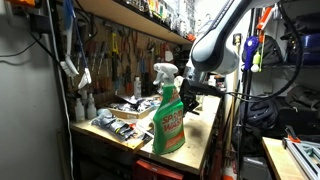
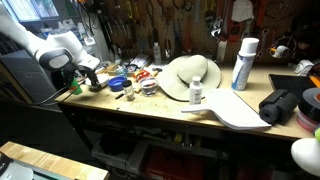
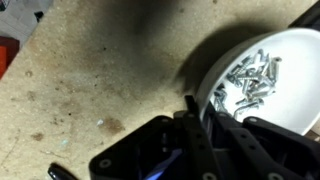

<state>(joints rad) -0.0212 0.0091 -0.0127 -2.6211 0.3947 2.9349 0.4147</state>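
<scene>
- Workshop clutter fills the background: a pegboard of tools (image 2: pixel 170 20) hangs behind a long wooden workbench (image 2: pixel 150 105), and the arm works at one end of it.
- Right beside the gripper (image 3: pixel 195 110) in the wrist view sits a white bowl (image 3: pixel 288 100), its rim between the fingertips.
- The bowl is round, smooth and shallow, and holds a loose heap of small silver screws (image 3: pixel 245 78) lying in all directions.
- The fingers (image 3: pixel 188 104) are dark and partly cut off by the picture's edge, but they are slightly apart, nearly closed, with the bowl's rim between them.
- On the side of the hand away from the bowl, bare, scuffed bench top (image 3: pixel 90 70) runs out as open room, with a red thing (image 3: pixel 5 55) only at its far margin.
- In an exterior view the gripper (image 2: pixel 88 78) hangs low near the bench's end and front edge, with small parts scattered just beyond it.
- Farther off along the bench lie a pale hat (image 2: pixel 190 72) and a spray can (image 2: pixel 243 62).
- In an exterior view a green spray bottle (image 1: pixel 168 115) stands in front of the gripper (image 1: pixel 190 92).
</scene>
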